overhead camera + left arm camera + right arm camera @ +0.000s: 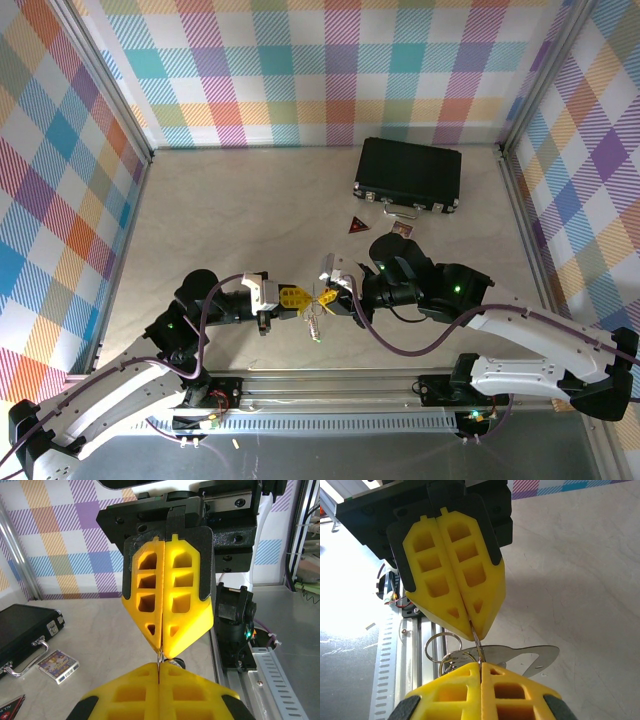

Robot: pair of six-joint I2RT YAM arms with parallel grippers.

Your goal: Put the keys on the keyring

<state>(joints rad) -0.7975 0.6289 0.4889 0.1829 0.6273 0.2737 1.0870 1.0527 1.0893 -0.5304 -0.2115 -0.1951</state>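
Beige tabletop (230, 220), plaid walls. Left gripper (304, 300) and right gripper (326, 297) meet tip to tip above the near edge, both clenched on the thin keyring (476, 641) wire. Several rings and metal pieces hang from it. Black case (408, 178) sits far back.

Yellow fingers (185, 595), black case (408, 175), pastel plaid walls (330, 70), beige table (240, 210), dark red triangle (357, 226), silvery rings and metal pieces.

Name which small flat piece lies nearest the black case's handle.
The patterned rectangular card, right beside the handle; the dark red triangular piece lies farther off.
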